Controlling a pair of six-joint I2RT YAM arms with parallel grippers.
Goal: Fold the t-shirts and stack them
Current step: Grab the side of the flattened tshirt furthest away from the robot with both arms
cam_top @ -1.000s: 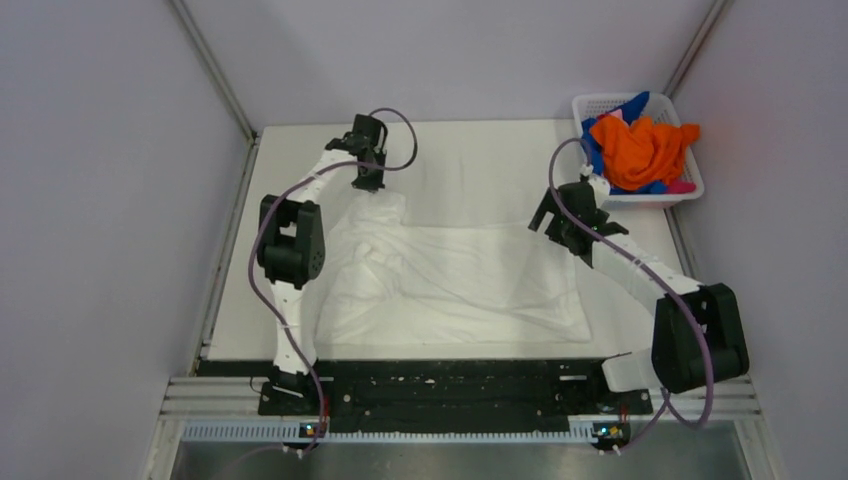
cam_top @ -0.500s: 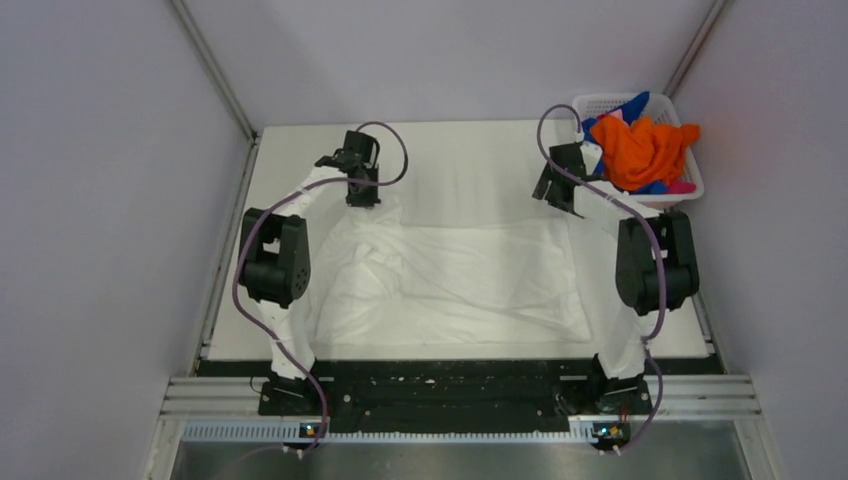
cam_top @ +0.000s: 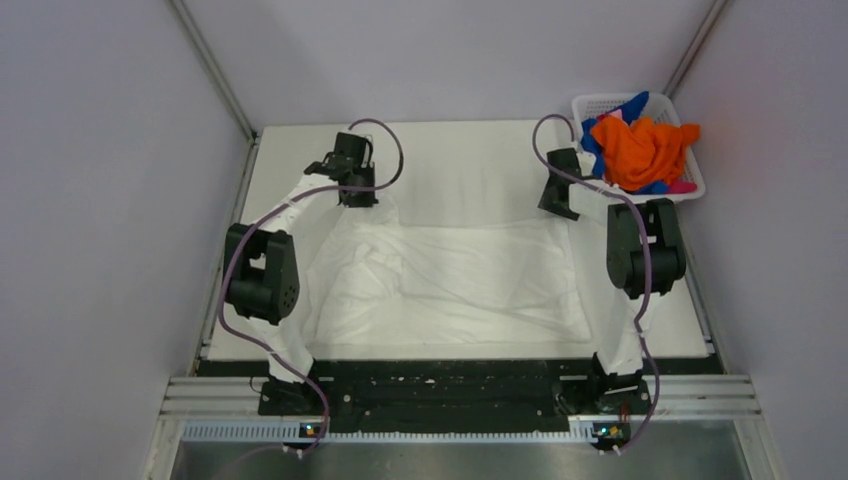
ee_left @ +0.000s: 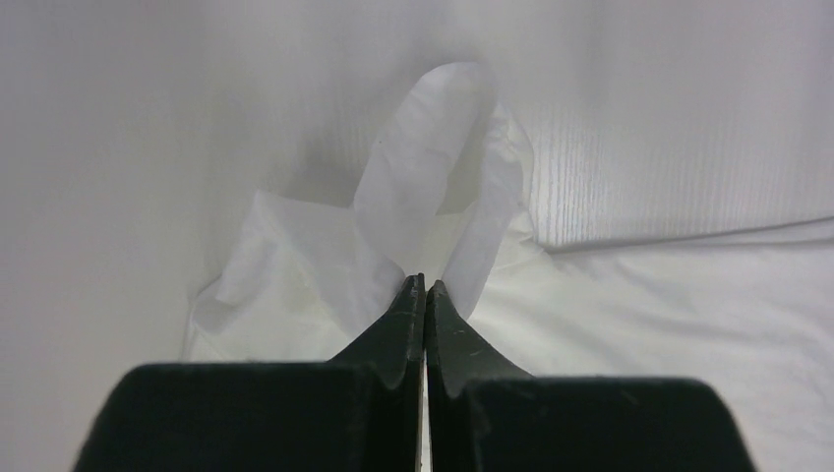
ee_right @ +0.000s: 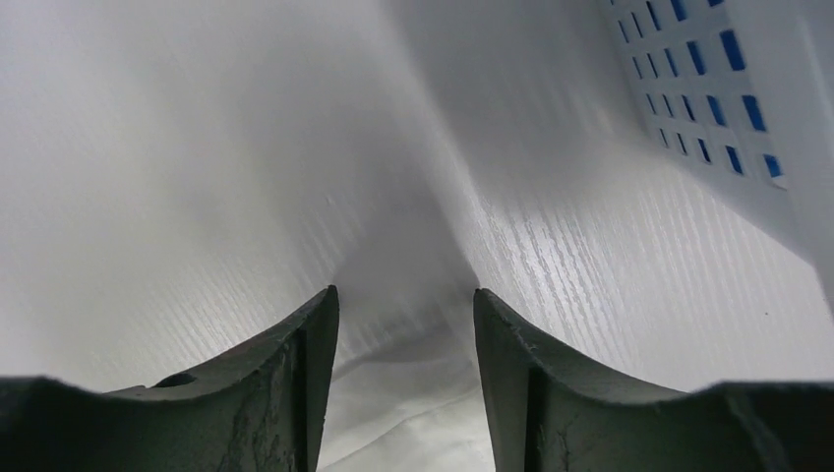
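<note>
A large white t-shirt (cam_top: 450,275) lies spread and wrinkled on the table. My left gripper (cam_top: 356,198) is at its far left corner, shut on a pinch of the white cloth (ee_left: 413,211), which loops up past the fingertips in the left wrist view. My right gripper (cam_top: 562,208) is open over the shirt's far right corner; a white cloth edge (ee_right: 413,393) lies between its fingers (ee_right: 295,374), not gripped. Orange (cam_top: 645,148), blue and pink t-shirts are piled in the basket.
A white lattice basket (cam_top: 600,103) stands at the table's far right corner, close to my right gripper; its wall (ee_right: 718,108) shows in the right wrist view. Enclosure walls stand around the white table (cam_top: 470,160).
My right arm has come down to the shirt's far right corner. My left gripper has lifted the shirt's corner a little.
</note>
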